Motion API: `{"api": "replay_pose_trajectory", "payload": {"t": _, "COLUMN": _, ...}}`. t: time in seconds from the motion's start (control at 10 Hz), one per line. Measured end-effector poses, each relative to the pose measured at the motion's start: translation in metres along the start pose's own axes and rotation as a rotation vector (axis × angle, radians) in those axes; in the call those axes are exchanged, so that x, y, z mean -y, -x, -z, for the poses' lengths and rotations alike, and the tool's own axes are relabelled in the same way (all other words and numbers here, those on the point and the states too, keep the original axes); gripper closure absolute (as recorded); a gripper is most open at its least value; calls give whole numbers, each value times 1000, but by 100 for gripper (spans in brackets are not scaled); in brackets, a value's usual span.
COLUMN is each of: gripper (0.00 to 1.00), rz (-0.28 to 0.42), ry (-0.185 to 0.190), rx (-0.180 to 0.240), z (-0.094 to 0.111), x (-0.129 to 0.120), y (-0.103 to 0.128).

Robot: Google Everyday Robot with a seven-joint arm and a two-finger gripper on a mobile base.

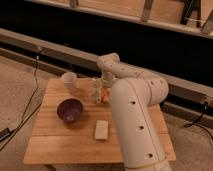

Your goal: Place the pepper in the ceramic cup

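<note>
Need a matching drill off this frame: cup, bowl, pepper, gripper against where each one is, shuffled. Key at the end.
Things:
1. ceramic cup
2. purple bowl
3. pepper
4. gripper

Places:
A. on the table, just right of the clear shaker bottle
B. over the pepper, at the arm's far end
C. upright near the table's far left corner
D. in front of the cup, left of the pale block

Pairs: 1-C, 2-D, 3-A, 4-B

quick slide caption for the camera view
The gripper poised over the pepper beside a clear shaker bottle on a wooden table, ceramic cup and purple bowl nearby.
</note>
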State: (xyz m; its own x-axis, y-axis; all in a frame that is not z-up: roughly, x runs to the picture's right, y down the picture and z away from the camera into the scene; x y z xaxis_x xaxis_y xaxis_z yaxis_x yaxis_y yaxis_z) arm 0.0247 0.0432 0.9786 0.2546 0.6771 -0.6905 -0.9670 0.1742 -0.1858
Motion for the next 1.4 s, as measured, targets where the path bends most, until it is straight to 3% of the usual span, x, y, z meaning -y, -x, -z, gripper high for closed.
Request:
{"api": "replay_pose_trajectory", "payload": {"t": 0.2, "gripper": 37, "rz": 0, "ry": -6, "rx": -5, "z": -2, "x": 1, "y": 0}}
{"api": "replay_pose_trajectory", "payload": {"t": 0.3, "gripper": 44, "rz": 0, "ry": -9, "rx": -6, "z": -2, "x": 1, "y": 0}}
{"api": "replay_pose_trajectory", "payload": {"t": 0.8, "gripper": 95, "rz": 2, "ry": -12, "rx": 1, "z": 1, "x": -1, "y": 4}}
{"api": "replay_pose_trajectory", "payload": {"t": 1.0, "gripper": 100, "rz": 0, "ry": -16, "rx": 4, "z": 3, "x": 0, "y": 4}}
{"api": "replay_pose_trajectory", "payload": {"t": 1.4, "gripper": 100, "rz": -17, "ry": -22, "rx": 25, "z": 9, "x": 7, "y": 6}}
